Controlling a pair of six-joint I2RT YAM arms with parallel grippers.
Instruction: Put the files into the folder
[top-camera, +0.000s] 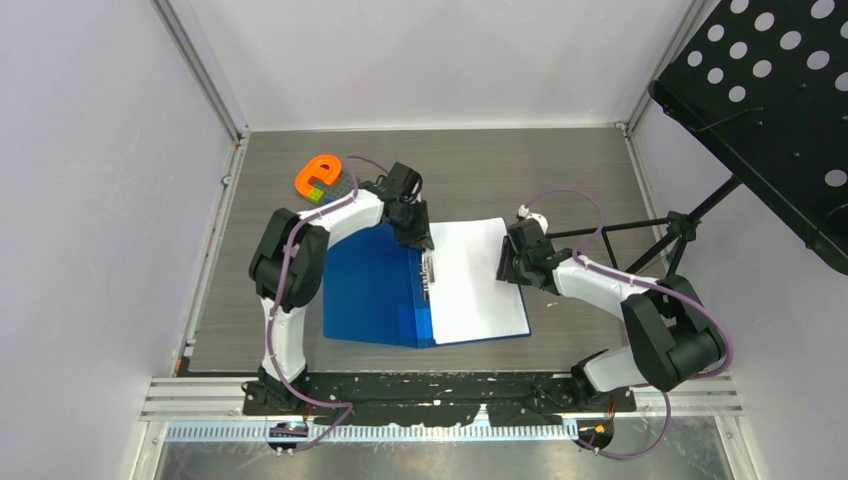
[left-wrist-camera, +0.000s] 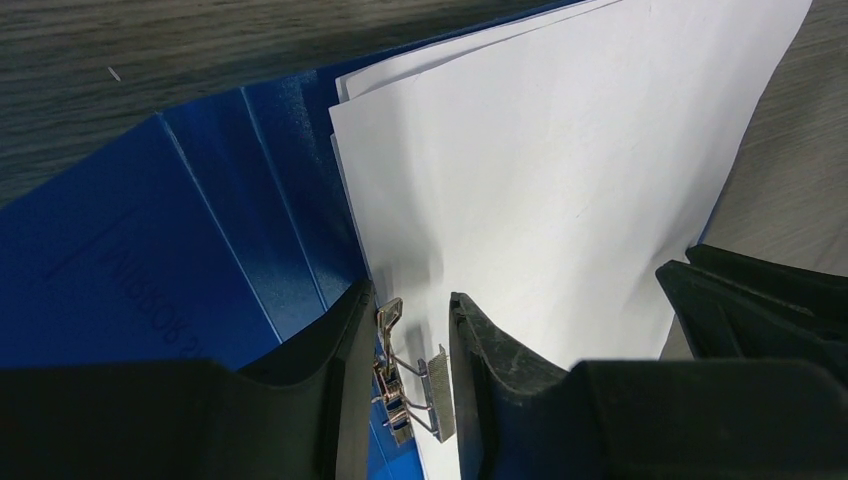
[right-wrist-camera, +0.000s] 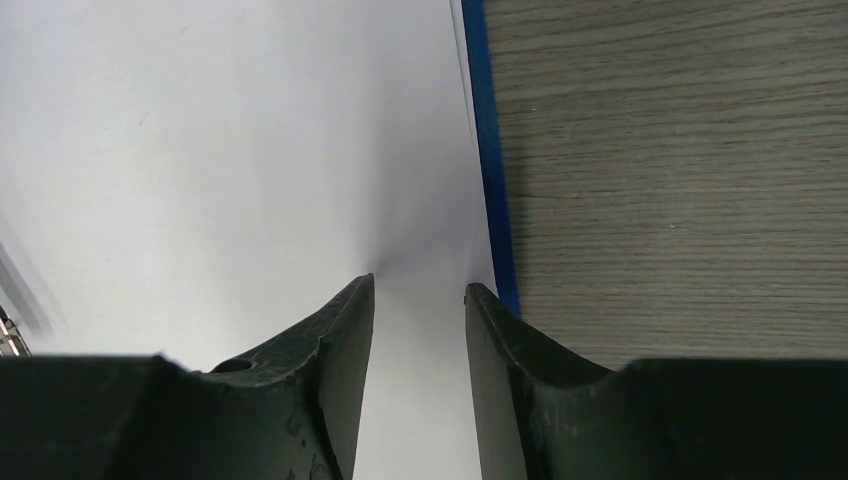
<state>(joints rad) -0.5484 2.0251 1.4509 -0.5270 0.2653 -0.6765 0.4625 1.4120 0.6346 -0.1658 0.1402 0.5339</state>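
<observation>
The blue folder (top-camera: 370, 290) lies open on the table, and the white files (top-camera: 478, 280) rest on its right half. The metal clip (left-wrist-camera: 410, 375) stands along the spine at the files' left edge. My left gripper (top-camera: 425, 243) is over the spine; in the left wrist view its jaws (left-wrist-camera: 412, 330) are part open, and the clip shows between the fingers, not held. My right gripper (top-camera: 507, 268) is at the files' right edge. In the right wrist view it (right-wrist-camera: 418, 290) is open, fingertips down on the white sheet (right-wrist-camera: 200, 150) beside the folder's blue edge (right-wrist-camera: 490, 150).
An orange letter-shaped object (top-camera: 318, 178) sits on a small multicoloured block at the back left, just behind the left arm. A black perforated music stand (top-camera: 770, 90) overhangs the right side, its tripod legs (top-camera: 640, 230) reaching onto the table near the right arm. Walls enclose the table.
</observation>
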